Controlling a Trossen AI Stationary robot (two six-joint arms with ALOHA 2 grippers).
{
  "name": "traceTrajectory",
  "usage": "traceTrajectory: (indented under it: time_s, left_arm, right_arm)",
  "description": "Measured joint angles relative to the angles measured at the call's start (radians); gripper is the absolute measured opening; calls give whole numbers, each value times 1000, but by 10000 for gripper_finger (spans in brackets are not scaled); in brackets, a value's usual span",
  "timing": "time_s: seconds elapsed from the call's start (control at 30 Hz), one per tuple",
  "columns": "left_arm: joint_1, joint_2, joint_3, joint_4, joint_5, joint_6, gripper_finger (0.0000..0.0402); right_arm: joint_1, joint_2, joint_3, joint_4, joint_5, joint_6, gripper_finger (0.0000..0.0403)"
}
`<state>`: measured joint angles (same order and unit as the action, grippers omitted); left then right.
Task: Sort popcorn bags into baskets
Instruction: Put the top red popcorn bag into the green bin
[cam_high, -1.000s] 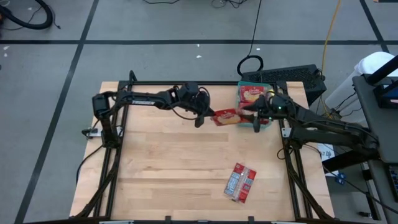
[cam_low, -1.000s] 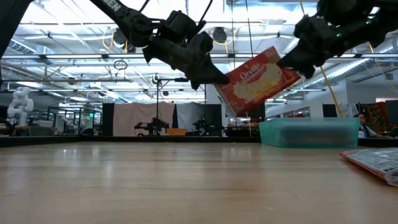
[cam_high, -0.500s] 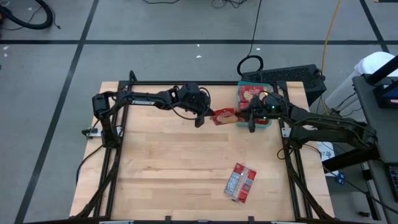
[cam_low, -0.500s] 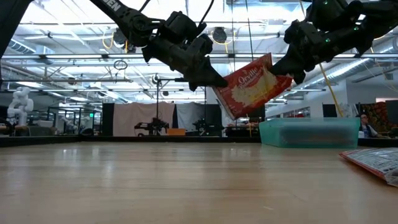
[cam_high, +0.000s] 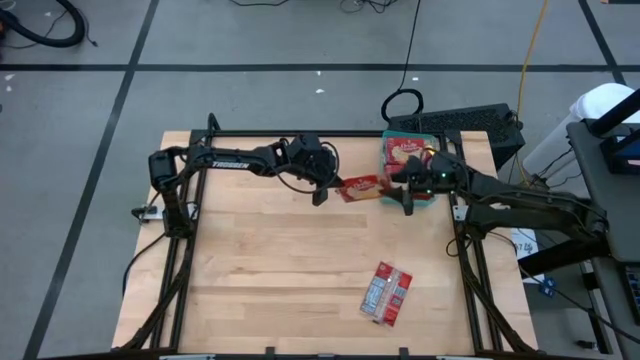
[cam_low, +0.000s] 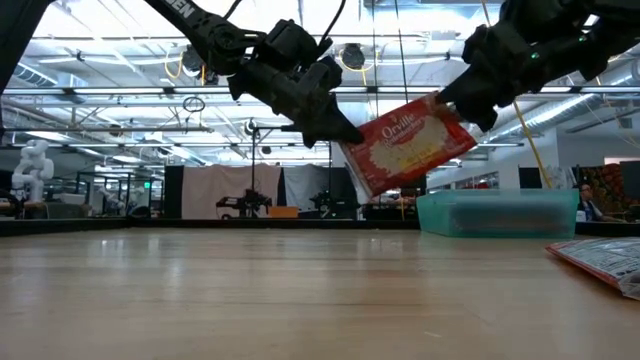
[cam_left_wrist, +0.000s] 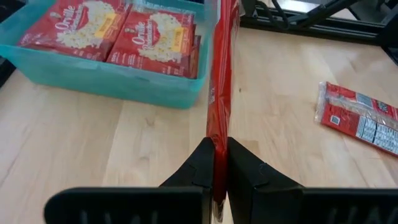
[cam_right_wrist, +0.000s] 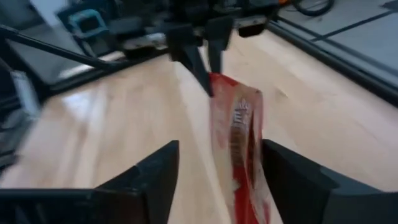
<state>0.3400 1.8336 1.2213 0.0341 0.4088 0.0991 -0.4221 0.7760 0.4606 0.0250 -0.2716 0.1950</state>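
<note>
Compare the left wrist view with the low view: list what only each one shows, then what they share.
Only the left wrist view: two popcorn bags lying face up inside the teal basket, and the left end effector shut on the held bag's edge. Only the low view: the right end effector at the held bag's opposite end, and the room behind. Both: the held bag, the basket, and a loose bag on the table.

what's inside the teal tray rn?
The teal tray holds two red popcorn bags lying side by side, popcorn picture up. An edge below the nearer one suggests more stacked underneath; how many is covered. The tray floor is hidden too.
</note>
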Motion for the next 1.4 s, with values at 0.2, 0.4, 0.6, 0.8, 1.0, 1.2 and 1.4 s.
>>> traceTrajectory:
  time_s: [0.2,0.4,0.6,0.8,1.0,1.2,1.4]
  left_arm:
    - [-15,0,0,25,-2,-5,21]
    - [-27,0,0,24,-3,-7,22]
    - [-58,0,1,57,-10,11,62]
    - [-94,0,0,91,-175,-18,174]
    - [-103,0,0,88,-253,-83,241]
    - [-140,0,0,94,-253,-83,238]
    - [-180,0,0,127,-253,-82,208]
  right_arm:
    - [17,107,0,119,38,-48,192]
    - [13,126,0,149,32,-51,35]
    - [-15,12,0,23,46,-34,20]
    - [-59,-150,6,-181,117,-7,8]
    - [-94,-271,79,-437,257,-17,11]
    - [-137,-367,95,-541,327,16,10]
    - [-174,-410,95,-571,323,89,12]
